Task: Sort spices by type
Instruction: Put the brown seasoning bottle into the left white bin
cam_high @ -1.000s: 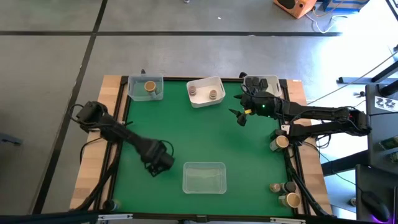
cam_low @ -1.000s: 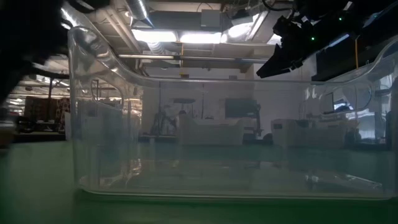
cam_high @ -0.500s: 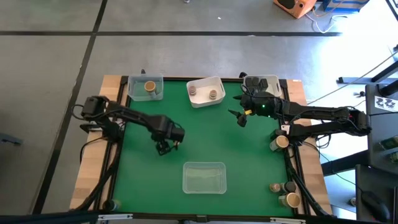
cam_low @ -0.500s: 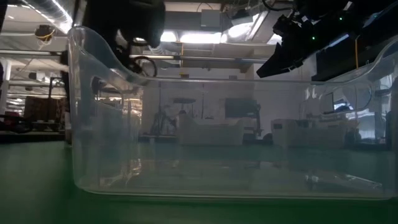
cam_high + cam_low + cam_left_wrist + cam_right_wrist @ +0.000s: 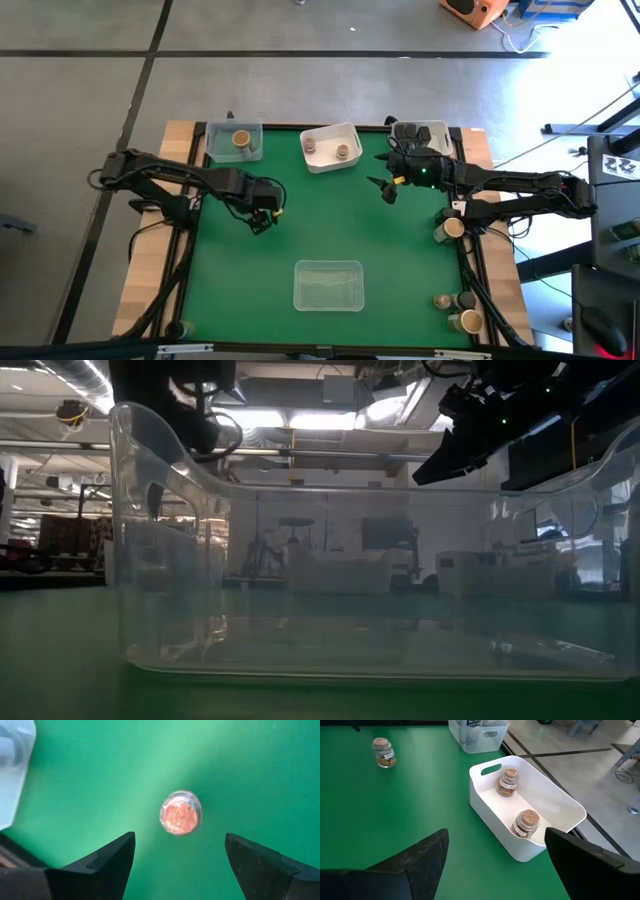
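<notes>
A small spice jar (image 5: 181, 813) with a pinkish-tan top stands upright on its base on the green mat, also seen as the lone jar (image 5: 384, 752). My left gripper (image 5: 180, 840) (image 5: 262, 208) hangs above it, pointing down and open, with the fingers apart from the jar. My right gripper (image 5: 496, 837) (image 5: 385, 188) waits open over the mat's far right. A white tray (image 5: 352, 130) (image 5: 560, 795) holds two tan-topped jars (image 5: 509, 781) (image 5: 526, 822). One tan-topped jar (image 5: 241, 140) stands in the clear tray (image 5: 215, 130) at the far left.
An empty clear tray (image 5: 328, 285) (image 5: 320, 580) sits near the front edge and fills the low view. A further tray (image 5: 420, 132) stands at the far right corner. Loose jars (image 5: 447, 230) (image 5: 465, 320) stand along the right edge. Bare mat lies in the middle.
My left gripper has swung from the near left part of the mat toward the far edge, rising a little and turning as it went. It now hangs over the lone jar. Its fingers have stayed open.
</notes>
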